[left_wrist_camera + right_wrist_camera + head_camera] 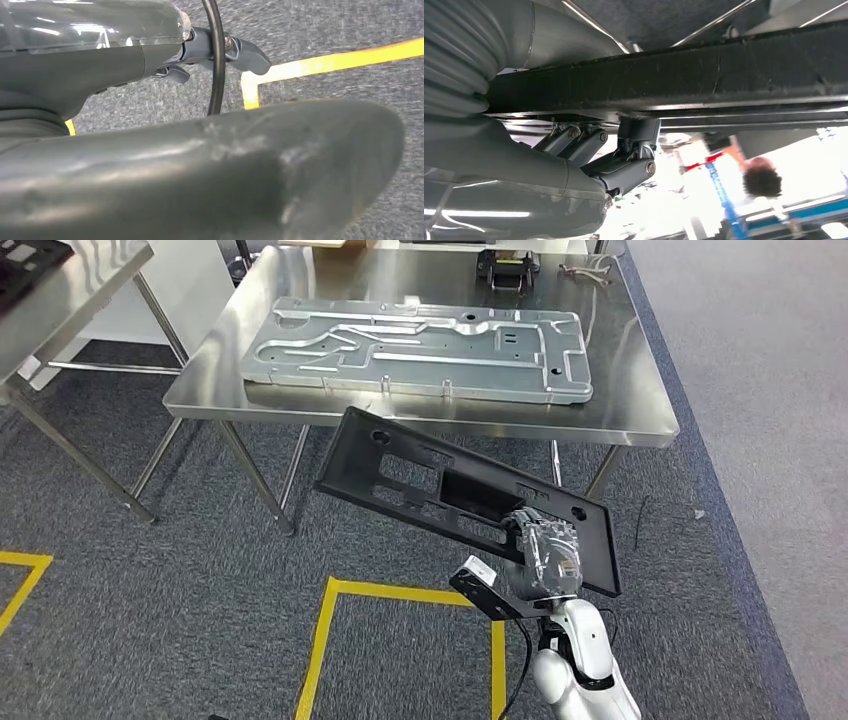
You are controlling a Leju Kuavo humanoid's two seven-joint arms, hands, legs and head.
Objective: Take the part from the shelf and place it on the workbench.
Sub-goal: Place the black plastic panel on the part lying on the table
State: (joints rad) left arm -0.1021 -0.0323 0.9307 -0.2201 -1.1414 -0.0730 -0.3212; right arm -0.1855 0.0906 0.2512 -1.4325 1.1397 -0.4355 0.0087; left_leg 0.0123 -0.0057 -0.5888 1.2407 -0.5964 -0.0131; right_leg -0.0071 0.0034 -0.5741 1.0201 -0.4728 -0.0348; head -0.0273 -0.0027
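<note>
My right hand grips a long flat black plastic part with several cut-outs by its near right end. The part hangs tilted in the air, just in front of and below the front edge of the steel workbench. Close up in the right wrist view, the part's edge lies across my right hand, with the fingers bent up against its underside. My left hand hangs over the carpet with nothing in it, its fingers apart from the thick thumb.
A large stamped metal plate covers much of the workbench; a bare strip runs along the front edge. A small black object sits at the far side. A second steel table stands at the left. Yellow tape marks the carpet.
</note>
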